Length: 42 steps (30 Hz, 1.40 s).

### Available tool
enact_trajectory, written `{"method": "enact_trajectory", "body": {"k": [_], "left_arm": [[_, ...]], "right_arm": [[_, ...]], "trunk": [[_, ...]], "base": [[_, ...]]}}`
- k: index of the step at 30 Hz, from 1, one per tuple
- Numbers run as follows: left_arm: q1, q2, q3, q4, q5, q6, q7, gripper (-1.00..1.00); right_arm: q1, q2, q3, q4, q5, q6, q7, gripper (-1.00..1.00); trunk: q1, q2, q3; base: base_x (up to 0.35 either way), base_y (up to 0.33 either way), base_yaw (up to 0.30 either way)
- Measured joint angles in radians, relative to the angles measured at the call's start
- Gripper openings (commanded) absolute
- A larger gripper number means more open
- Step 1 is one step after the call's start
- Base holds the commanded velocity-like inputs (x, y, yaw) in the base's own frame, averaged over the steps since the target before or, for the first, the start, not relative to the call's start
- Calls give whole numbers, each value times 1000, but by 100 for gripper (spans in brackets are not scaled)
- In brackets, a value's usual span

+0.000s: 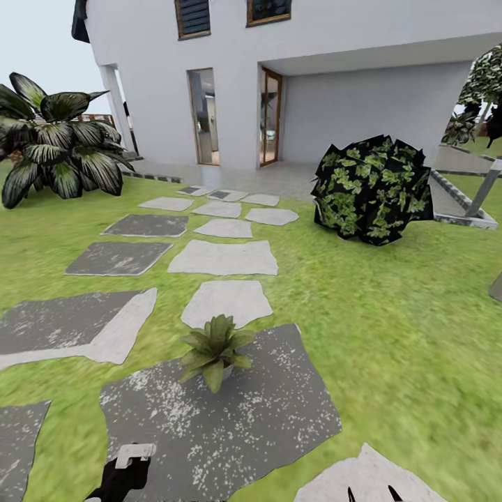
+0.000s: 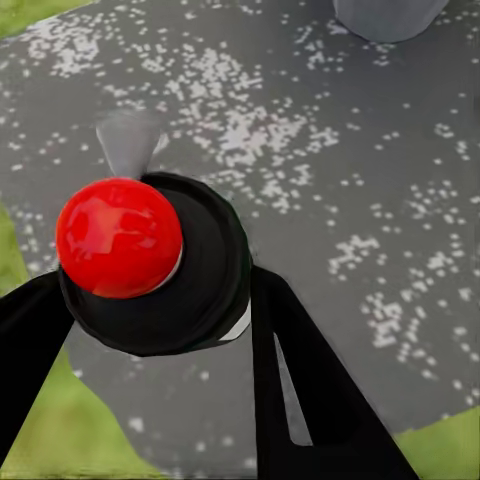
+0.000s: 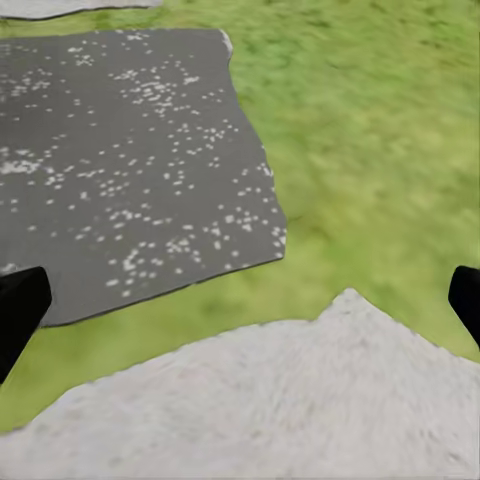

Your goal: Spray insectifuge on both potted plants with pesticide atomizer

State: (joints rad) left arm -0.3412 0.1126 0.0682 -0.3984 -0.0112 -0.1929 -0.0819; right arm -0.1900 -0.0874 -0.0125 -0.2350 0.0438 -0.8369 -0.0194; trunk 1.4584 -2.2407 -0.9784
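While left jaws clasp the pesticide atomizer (image 2: 150,265) over a speckled stepping stone (image 1: 230,418), right jaws gape above lawn (image 3: 380,130)

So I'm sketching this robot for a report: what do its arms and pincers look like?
Little of them shows. The left pincer has flat, matte black fingers that widen toward the camera, one with a narrow slot cut through it. In the head view its end is black too. The right pincer shows two black fingertips at the picture's edges, seen as two slim dark points from the head. No cables or markings are visible.
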Motion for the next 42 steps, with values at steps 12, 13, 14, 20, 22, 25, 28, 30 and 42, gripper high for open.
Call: {"method": "enact_trajectory", "body": {"k": [12,13,14,20,22,25,28,30,42], "left_arm": [[0,-1,1,-3,-1,2,-5,-100],[0,-1,0,-6,-1,2,-5,-100],[0,-1,-1,-9,-1,5,-5,-100],[-6,5,-11,-12,-10,13,-16,-100],[-11,7,-15,-9,-24,15,-40,-100],[-13,8,-37,-10,-89,23,-121,-100],[-16,9,-47,-13,-185,43,-219,-100],[-18,11,-48,-13,-228,48,-265,-100],[-90,40,-49,-16,-488,66,-651,-100]], "right_arm": [[0,0,0,0,-2,-1,0,100],[0,0,0,0,-3,-1,0,100],[0,0,-1,0,-3,0,0,100],[0,0,12,-5,11,4,2,100],[0,0,31,-16,37,6,2,100],[-2,0,72,-72,127,42,3,100],[-3,1,93,-194,244,193,7,100],[-3,3,100,-270,298,291,31,100],[-67,38,105,-592,352,670,583,100]], "trunk": [[0,0,-4],[0,0,-4],[0,0,-4],[0,0,-4],[0,0,-4],[0,0,-4],[0,0,-4],[0,0,-4],[0,0,-4]], "base": [[46,0,250],[182,0,81],[116,0,52],[32,0,14],[4,0,2],[1,0,1],[0,0,0],[0,0,0],[0,0,0]]}}
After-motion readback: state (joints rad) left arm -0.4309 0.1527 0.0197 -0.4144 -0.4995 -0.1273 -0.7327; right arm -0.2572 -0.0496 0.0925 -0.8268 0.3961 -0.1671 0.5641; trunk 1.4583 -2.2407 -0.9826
